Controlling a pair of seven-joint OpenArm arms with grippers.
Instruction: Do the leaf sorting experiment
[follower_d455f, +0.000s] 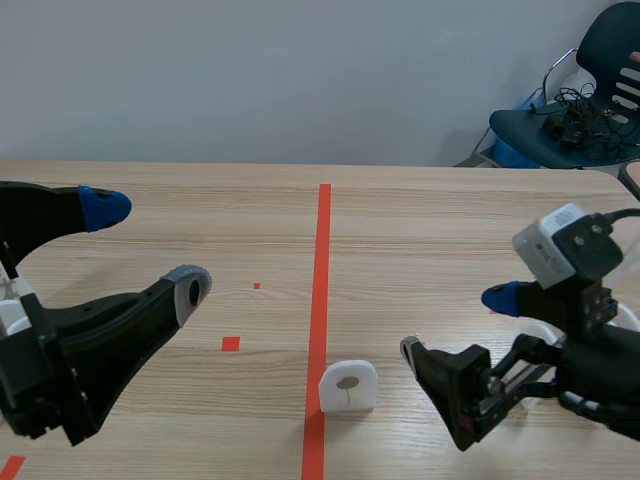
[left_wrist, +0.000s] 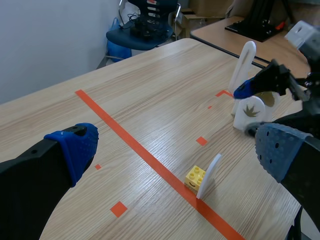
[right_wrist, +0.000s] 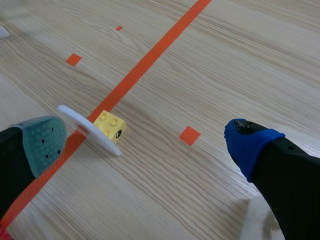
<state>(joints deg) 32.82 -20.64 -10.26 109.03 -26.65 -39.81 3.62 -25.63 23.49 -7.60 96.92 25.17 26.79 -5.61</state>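
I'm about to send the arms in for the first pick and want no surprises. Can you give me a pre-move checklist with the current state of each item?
1. Left gripper open and empty: ok.
2. Right gripper open and empty: ok.
3. Leaf card standing on its yellow brick: ok.
4. Nothing between the right gripper and that card: ok.
5. Second leaf card clear of the right gripper: cannot tell.
6. Leaf kind on the near card readable: cannot tell.
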